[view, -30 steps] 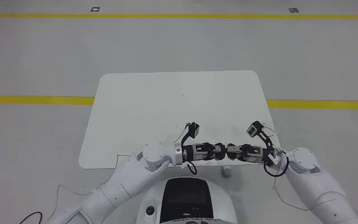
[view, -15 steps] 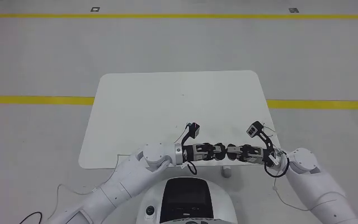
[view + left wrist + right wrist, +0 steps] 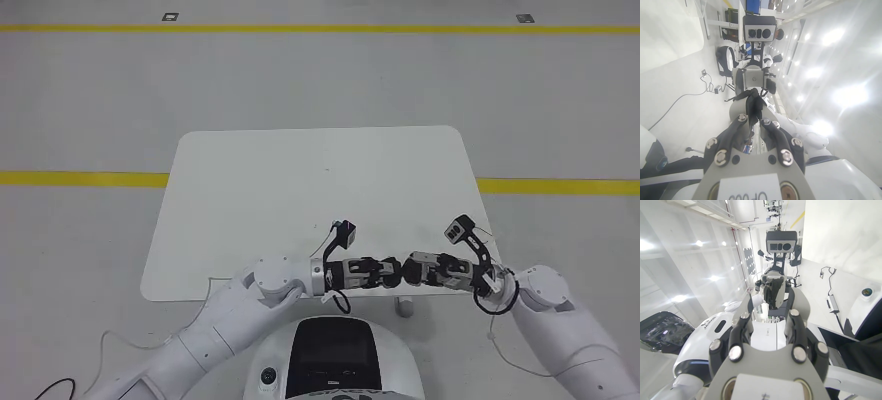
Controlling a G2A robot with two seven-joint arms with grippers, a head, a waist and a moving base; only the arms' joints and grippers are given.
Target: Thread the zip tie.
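Above the near edge of the table (image 3: pixel 300 180), my left gripper (image 3: pixel 395 268) and right gripper (image 3: pixel 412 268) face each other tip to tip, close together. My left fingers are pinched together on a thin dark strip, apparently the zip tie (image 3: pixel 744 95), which juts out beside the pinched tips. My right fingers are spread wide and hold nothing.
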